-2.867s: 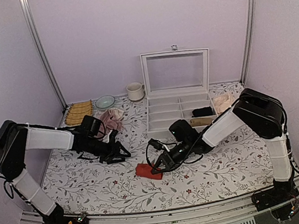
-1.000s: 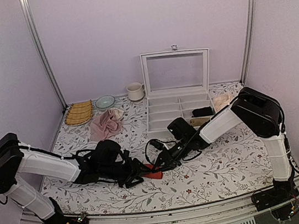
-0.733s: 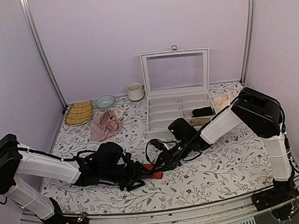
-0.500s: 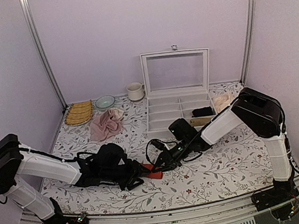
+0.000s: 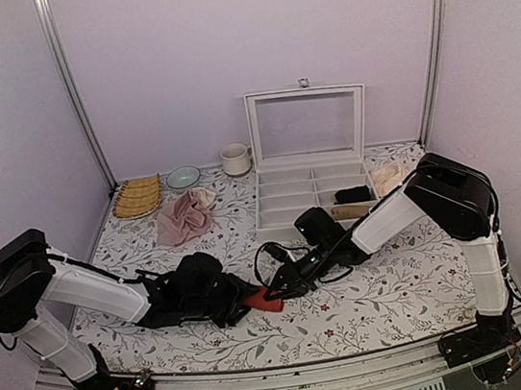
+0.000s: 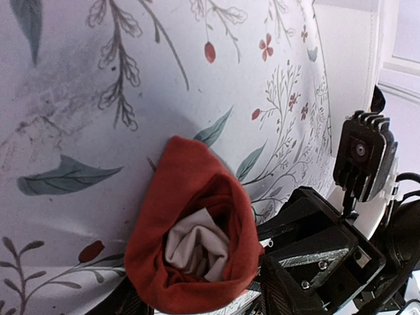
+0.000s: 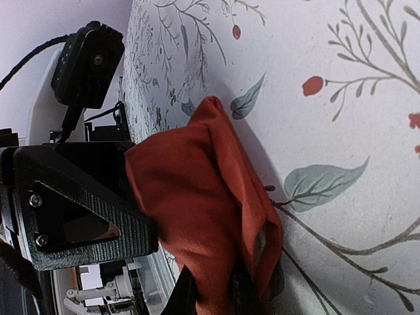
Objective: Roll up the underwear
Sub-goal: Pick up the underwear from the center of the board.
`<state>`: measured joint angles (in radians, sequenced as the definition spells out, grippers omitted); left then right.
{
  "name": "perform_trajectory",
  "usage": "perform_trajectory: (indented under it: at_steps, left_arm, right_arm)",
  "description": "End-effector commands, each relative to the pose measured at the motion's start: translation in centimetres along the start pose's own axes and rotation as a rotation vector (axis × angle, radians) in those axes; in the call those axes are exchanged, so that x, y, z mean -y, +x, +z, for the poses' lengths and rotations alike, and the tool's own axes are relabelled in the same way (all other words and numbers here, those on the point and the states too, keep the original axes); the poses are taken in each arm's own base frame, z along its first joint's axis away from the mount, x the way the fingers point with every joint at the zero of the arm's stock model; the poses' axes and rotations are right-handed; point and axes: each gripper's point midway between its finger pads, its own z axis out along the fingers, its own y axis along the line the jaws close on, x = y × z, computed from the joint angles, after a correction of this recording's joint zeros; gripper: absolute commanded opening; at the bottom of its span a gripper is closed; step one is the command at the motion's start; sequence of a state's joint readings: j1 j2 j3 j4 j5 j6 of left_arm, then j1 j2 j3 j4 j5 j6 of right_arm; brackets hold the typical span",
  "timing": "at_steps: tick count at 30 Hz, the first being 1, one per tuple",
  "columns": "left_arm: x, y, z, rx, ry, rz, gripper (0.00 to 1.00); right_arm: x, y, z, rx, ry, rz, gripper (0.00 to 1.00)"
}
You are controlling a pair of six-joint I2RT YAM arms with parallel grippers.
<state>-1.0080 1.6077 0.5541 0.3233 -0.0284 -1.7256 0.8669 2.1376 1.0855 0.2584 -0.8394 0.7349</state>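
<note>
The underwear (image 5: 262, 299) is a small red-orange roll on the floral cloth at front centre. In the left wrist view the roll (image 6: 190, 256) shows end-on with cream fabric inside. My left gripper (image 5: 239, 300) has its jaws on either side of this end, and its fingers (image 6: 283, 293) touch the cloth. My right gripper (image 5: 279, 287) comes from the right. In the right wrist view its jaws (image 7: 211, 296) pinch the red fabric (image 7: 197, 210) at the other end. The left gripper's finger (image 7: 79, 210) presses the roll's far side there.
A dusty-pink cloth (image 5: 183, 217) lies back left. A white compartment box (image 5: 312, 161) with its lid raised holds a black item (image 5: 351, 195) and a brown one, and a pale beige cloth (image 5: 389, 177) lies to its right. A mug (image 5: 234, 160), a bowl (image 5: 182, 178) and a woven mat (image 5: 137, 196) stand along the back.
My left arm has swung from the middle left down to the roll and brought its jaws onto the roll's left end. The right gripper has stayed on the roll.
</note>
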Motion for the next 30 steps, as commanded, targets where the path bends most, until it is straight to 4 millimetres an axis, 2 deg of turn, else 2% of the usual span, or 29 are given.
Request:
perform_trajectory:
  at_steps: [1,9,12,16,30]
  left_arm:
    - [-1.1,-0.5,0.1,0.099,-0.074,-0.084,0.52]
    - [-0.5,0.4,0.7,0.100,-0.043,-0.125,0.51]
    - [-0.8,0.9,1.3,0.090,-0.044,-0.138,0.51]
    - [-1.0,1.4,1.2,0.099,-0.059,-0.124,0.51]
    - [-1.9,1.0,1.3,0.130,-0.090,-0.132,0.52]
  right_arm:
    - [9.5,6.1,0.2,-0.070,0.333,0.236,0.00]
    - [9.2,6.1,0.1,-0.054,0.323,0.241,0.00]
    - [9.1,6.1,0.1,-0.053,0.320,0.238,0.00]
    - [8.7,5.8,0.2,-0.040,0.304,0.234,0.00]
    - [7.4,5.7,1.0,-0.042,0.271,0.232,0.00]
